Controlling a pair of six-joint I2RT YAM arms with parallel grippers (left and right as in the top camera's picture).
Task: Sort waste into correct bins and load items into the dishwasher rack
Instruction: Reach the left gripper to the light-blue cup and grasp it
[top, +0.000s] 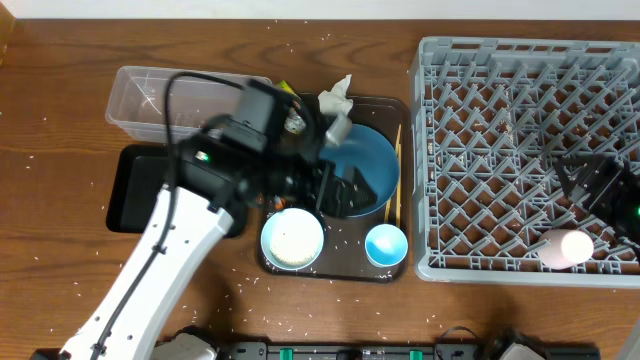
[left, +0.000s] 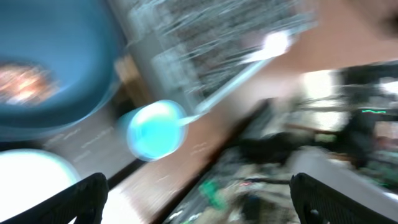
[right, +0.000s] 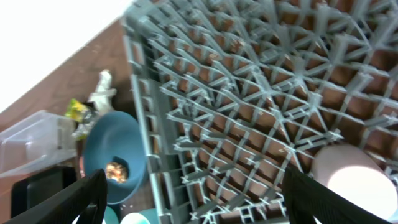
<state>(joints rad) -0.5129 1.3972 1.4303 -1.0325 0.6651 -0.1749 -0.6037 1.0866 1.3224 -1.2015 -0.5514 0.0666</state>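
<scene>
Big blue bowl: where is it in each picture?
Overhead: big blue bowl in the middle of the picture.
Left wrist: top left corner, blurry.
Right wrist: lower left.
Shared landmark: the grey rack, just right of the bowl in every view.

The left end effector (top: 328, 188) is hanging over the dark blue bowl-plate (top: 370, 160), which is sitting on the dark brown serving tray (top: 340, 272). The white bowl (top: 292, 238) is sitting just nearer the robot than it, and the light blue cup (top: 386, 244) is sitting to its near right. The wooden chopsticks (top: 396, 165) are lying to its right, past the bowl-plate. The crumpled white tissue (top: 338, 98) is lying just beyond it. The clear plastic tub (top: 150, 95) and the black tray-bin (top: 135, 190) are sitting to its left. The right end effector (top: 590, 185) is hovering above the grey dishwasher rack (top: 480, 120), and the pink cup (top: 566, 247) is sitting near it, on the robot's side.
</scene>
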